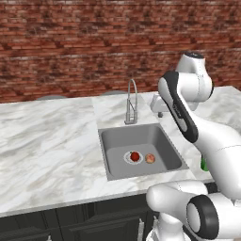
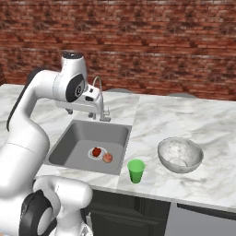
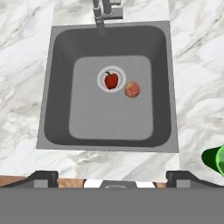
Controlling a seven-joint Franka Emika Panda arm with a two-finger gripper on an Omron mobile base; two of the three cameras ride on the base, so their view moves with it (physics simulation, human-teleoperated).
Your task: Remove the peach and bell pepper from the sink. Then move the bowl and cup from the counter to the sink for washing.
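The grey sink (image 1: 113, 141) (image 2: 73, 138) (image 3: 61, 87) holds the dark red bell pepper (image 1: 135, 156) (image 2: 96, 152) (image 3: 111, 80), which sits on the round drain. The paler peach (image 1: 150, 158) (image 2: 107, 157) (image 3: 132, 89) lies right beside it. My gripper (image 1: 159, 112) (image 2: 82, 110) (image 3: 112, 177) hangs open high above the basin, toward its front side, pointing straight down with nothing between its fingers. On the counter (image 2: 193, 120) right of the sink stand the green cup (image 2: 136, 171) (image 3: 216, 159) and, farther right, the silvery bowl (image 2: 179, 154).
A tall chrome faucet (image 1: 131, 106) (image 3: 103, 13) rises at the sink's back edge, well beyond my hand. A red brick wall (image 1: 70, 47) backs the marble counter (image 1: 47, 141). Dark cabinets (image 1: 70, 221) run below the front edge.
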